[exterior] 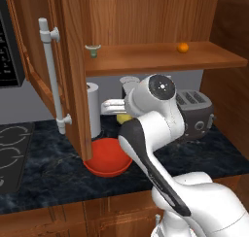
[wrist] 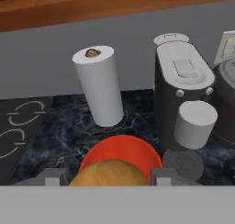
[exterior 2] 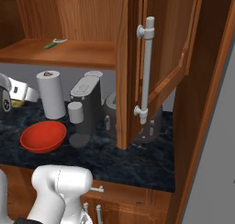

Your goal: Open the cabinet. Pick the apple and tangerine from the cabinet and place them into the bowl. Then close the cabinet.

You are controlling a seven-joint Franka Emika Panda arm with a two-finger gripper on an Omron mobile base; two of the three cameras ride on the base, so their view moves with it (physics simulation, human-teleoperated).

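With our gripper (wrist: 106,181) clasping the apple (wrist: 110,173) between its fingers, we should centre over the bowl (wrist: 137,150) beneath them before letting go.

Bowl (exterior: 110,159) on counter (exterior: 48,173) (dark marble)

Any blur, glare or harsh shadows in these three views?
Left base view: flat even light, soft throughout, the tangerine small but clear. Right base view: the bowl shows faint gloss, no glare. Hand view: the apple fills the bottom edge, close and slightly blurred.
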